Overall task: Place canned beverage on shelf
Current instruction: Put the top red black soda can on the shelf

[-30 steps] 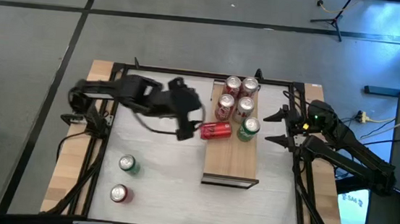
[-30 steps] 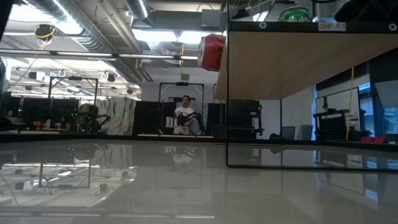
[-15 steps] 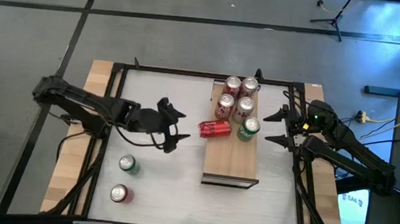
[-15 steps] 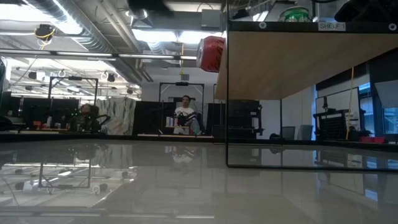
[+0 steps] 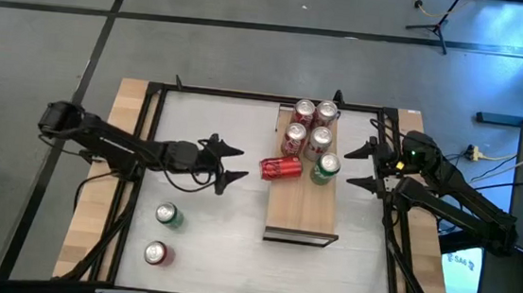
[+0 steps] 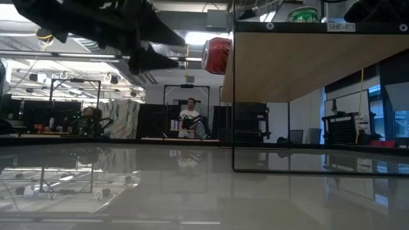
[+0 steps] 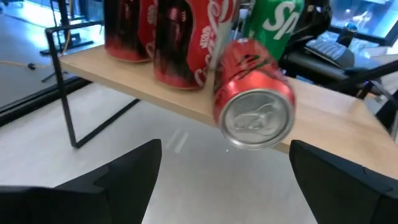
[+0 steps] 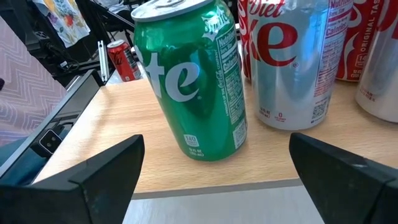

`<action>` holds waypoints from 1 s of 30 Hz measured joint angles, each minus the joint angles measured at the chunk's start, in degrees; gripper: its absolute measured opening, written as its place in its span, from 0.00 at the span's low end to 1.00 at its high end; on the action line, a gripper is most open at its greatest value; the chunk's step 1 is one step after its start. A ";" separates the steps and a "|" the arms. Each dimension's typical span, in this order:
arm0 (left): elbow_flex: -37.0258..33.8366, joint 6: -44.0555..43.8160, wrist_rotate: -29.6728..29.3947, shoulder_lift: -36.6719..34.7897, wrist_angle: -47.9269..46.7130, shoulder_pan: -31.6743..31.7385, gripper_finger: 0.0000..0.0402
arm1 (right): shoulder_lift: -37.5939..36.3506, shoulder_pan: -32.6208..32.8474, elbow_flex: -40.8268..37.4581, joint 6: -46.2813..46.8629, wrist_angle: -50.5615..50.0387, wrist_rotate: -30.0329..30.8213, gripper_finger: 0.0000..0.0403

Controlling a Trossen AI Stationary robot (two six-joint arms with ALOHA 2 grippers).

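The light-wood shelf point(image 5: 302, 202) stands raised on a dark frame at the table's middle right. A red can point(image 5: 281, 169) lies on its side across the shelf's left edge, one end overhanging; the left wrist view shows that end point(image 7: 257, 118). My left gripper point(image 5: 232, 163) is open and empty, a short way to the can's left, fingers pointing at it; it also shows in the low view point(image 6: 150, 54). A green can point(image 5: 324, 168) stands upright on the shelf. My right gripper point(image 5: 362, 165) is open, level, just right of the green can point(image 8: 193, 81).
Several cans point(image 5: 309, 124), red and silver, stand upright at the shelf's far end. A green can point(image 5: 169, 215) and a red can point(image 5: 155, 252) stand on the white tabletop at the near left. The dark table frame point(image 5: 152, 90) runs round the top.
My left gripper has drawn back from the red can toward the table's left edge and come down, the arm stretching out low. The red can has stayed lying on its side at the shelf's left edge.
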 joint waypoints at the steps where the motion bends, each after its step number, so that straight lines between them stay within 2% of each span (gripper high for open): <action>1: -0.14 0.00 -0.01 0.64 0.42 0.09 0.86 | -0.02 0.02 0.00 0.02 0.02 0.00 0.99; 16: -0.30 2.93 2.77 17.33 21.45 0.07 0.86 | 0.00 0.01 0.00 0.07 0.00 0.32 0.99; 21: -0.30 2.95 3.33 18.78 25.62 1.23 0.86 | 0.00 0.00 0.00 0.11 0.02 0.39 0.99; 26: -0.30 2.89 6.31 18.83 25.66 1.24 0.86 | -0.01 0.01 0.00 0.13 0.01 0.40 0.99; 30: 0.31 2.95 5.55 18.83 25.89 0.71 0.86 | 0.00 0.00 0.00 0.13 0.01 0.42 0.99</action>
